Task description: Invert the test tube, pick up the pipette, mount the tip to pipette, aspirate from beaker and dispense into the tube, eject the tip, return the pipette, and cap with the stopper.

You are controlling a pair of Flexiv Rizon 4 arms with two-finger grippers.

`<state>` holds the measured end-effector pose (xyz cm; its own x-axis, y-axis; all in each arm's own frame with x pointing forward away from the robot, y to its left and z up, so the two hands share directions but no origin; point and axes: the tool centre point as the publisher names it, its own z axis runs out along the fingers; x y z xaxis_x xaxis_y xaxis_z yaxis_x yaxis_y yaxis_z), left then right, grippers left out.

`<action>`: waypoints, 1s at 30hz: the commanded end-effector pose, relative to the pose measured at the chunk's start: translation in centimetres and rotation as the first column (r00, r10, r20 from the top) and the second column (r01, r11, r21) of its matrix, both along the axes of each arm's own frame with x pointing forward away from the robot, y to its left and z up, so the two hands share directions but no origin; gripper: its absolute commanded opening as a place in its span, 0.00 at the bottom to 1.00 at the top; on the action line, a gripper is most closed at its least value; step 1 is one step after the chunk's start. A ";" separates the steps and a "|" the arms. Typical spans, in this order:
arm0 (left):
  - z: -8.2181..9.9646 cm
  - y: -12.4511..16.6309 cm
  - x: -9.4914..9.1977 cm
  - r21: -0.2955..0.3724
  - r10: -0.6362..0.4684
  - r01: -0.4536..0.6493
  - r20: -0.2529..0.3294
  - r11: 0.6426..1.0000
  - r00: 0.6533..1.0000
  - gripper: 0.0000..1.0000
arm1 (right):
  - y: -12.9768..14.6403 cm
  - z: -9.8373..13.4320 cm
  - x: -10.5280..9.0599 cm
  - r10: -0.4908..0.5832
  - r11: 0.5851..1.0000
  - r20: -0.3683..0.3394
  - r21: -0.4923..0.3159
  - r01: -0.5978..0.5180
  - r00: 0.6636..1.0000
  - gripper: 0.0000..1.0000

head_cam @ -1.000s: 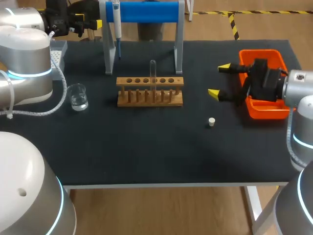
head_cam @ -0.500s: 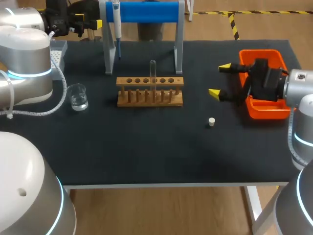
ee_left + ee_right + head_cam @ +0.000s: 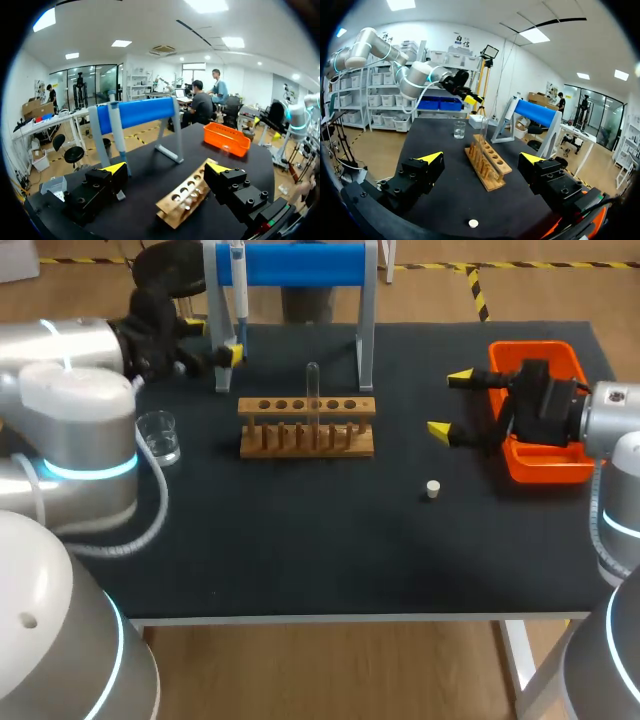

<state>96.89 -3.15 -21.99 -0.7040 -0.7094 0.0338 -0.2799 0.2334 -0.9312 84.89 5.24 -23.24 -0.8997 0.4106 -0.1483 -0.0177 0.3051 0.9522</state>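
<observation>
- Left gripper (image 3: 212,339) is spread open and empty, just beside the pipette (image 3: 238,290) hanging on the blue-barred stand (image 3: 300,262)
- Glass beaker (image 3: 158,437) holds clear liquid (a low level)
- Clear test tube (image 3: 313,390) stands upside down in the wooden rack (image 3: 307,440)
- Small white stopper (image 3: 432,489) lies on the dark table (image 3: 300,540), near the right gripper (image 3: 447,402), which is also open and sits by the orange bin (image 3: 530,348)

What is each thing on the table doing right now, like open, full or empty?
test tube: standing in the rack, no stopper on it.
pipette: hanging on its stand, not picked up.
beaker: upright, clear liquid inside.
stopper: lying loose on the table.
left gripper: open, empty.
right gripper: open, empty.
</observation>
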 end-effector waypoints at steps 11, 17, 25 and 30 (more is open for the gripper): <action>-4.2 -3.2 -9.6 -0.033 -0.030 0.036 0.181 0.999 0.983 1.00 | 0.0 0.0 0.0 -0.003 1.000 0.002 0.001 0.003 1.000 1.00; -5.0 -3.2 -10.5 -0.059 -0.017 0.028 0.186 0.998 0.982 1.00 | 0.0 0.0 0.0 -0.003 1.000 0.002 0.001 0.003 1.000 1.00; -5.3 -2.8 -11.2 -0.057 -0.019 0.030 0.185 0.998 0.983 1.00 | 0.0 0.0 0.0 -0.003 1.000 0.002 0.001 0.003 1.000 1.00; -5.3 -2.8 -11.2 -0.057 -0.019 0.030 0.185 0.998 0.983 1.00 | 0.0 0.0 0.0 -0.003 1.000 0.002 0.001 0.003 1.000 1.00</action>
